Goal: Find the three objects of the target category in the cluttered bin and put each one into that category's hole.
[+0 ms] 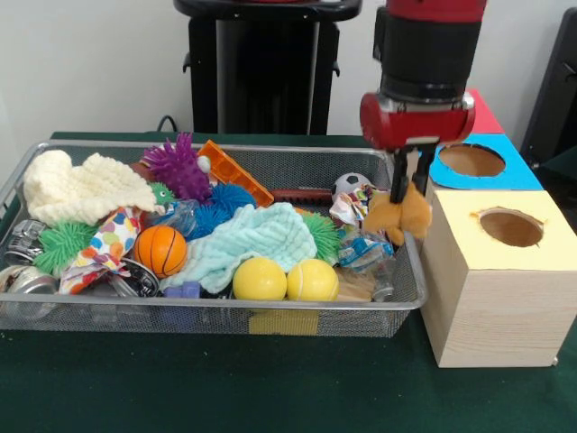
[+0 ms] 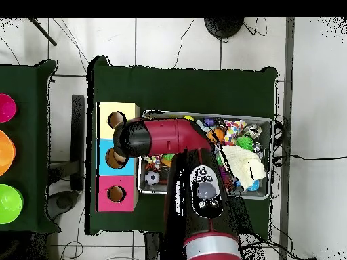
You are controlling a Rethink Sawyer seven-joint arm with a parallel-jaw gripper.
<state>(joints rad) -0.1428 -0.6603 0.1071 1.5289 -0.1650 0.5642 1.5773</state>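
Mustard-orange and soft-looking, a small plush toy hangs pinched between the dark fingers of the red and black gripper. It hangs in the air above the right end of the silver wire-mesh bin, just beside the yellow-topped wooden box with a round hole, and does not touch the box.

From the front, the bin's clutter is plain to see: a cream knitted cloth, a purple spiky ball, a mint green towel, a small orange basketball, two yellow balls side by side against the near mesh, and a tiny soccer ball. Behind the yellow box sits a blue-topped box with its own hole, and a sliver of a red-topped one beyond that.

From overhead, the arm's red body covers the gripper and the toy entirely, so the grip cannot be checked there. That view does show what the front one cuts off: all three boxes in a row, yellow, blue and pink-red, each with a hole, lined up along one short side of the bin, and a second dark table off to the side carrying pink, orange and green round dishes.
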